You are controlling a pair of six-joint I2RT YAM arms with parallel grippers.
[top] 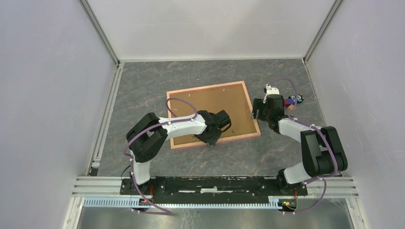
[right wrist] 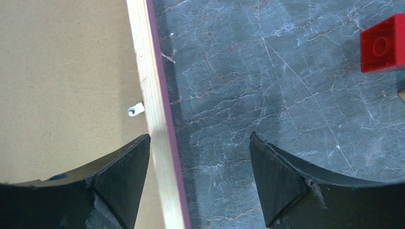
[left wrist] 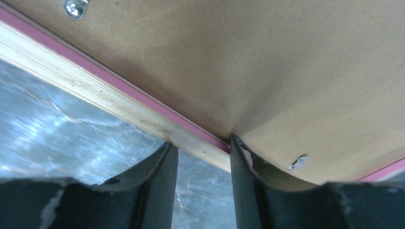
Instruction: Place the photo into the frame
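The frame lies back-up in the middle of the tabletop, its long axis running left to right and slightly skewed. The photo is not in view. The left hand straddles the near rail with a narrow gap, and I cannot tell whether it grips. The right hand is spread wide over the right rail. Both hands are at the frame's edges, and the left looks more committed.

My right gripper is spread wide across the frame's wooden edge. One finger is over the brown backing and the other's over bare grey tabletop. There's a little metal tab on the backing, right against the wooden rail. A red block sits well apart on the tabletop.
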